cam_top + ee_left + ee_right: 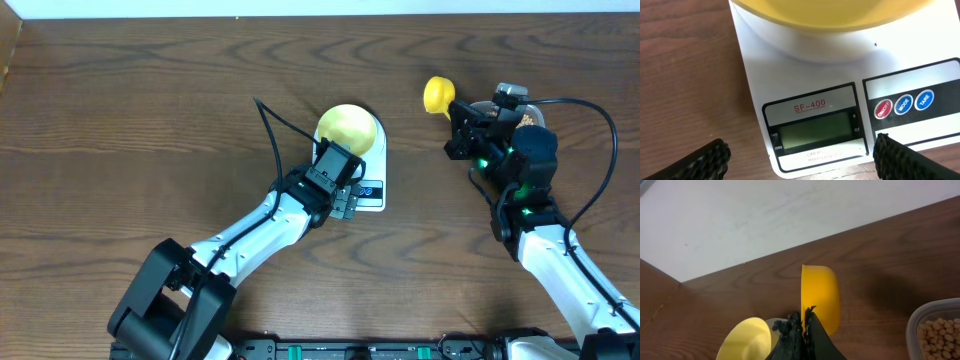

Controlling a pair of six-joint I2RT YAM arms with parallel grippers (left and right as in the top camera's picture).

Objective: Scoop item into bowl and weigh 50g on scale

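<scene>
The pale yellow-green bowl [348,127] stands on the back of the white scale [374,160]. My left gripper [347,204] is open and empty, low over the scale's front edge. In the left wrist view its fingers [801,161] straddle the blank LCD screen [815,131], with the bowl [840,15] above. My right gripper [461,127] is shut on the handle of a yellow scoop [437,95], held right of the scale. In the right wrist view the scoop's cup [820,297] lies on its side above the shut fingers [804,322]. No beans show in it.
A clear plastic tub [920,322] of beige beans [940,330] sits to the right, mostly hidden under my right arm in the overhead view [538,112]. The scale has a red button [883,109] and two blue buttons [914,102]. The table's far edge meets a white wall.
</scene>
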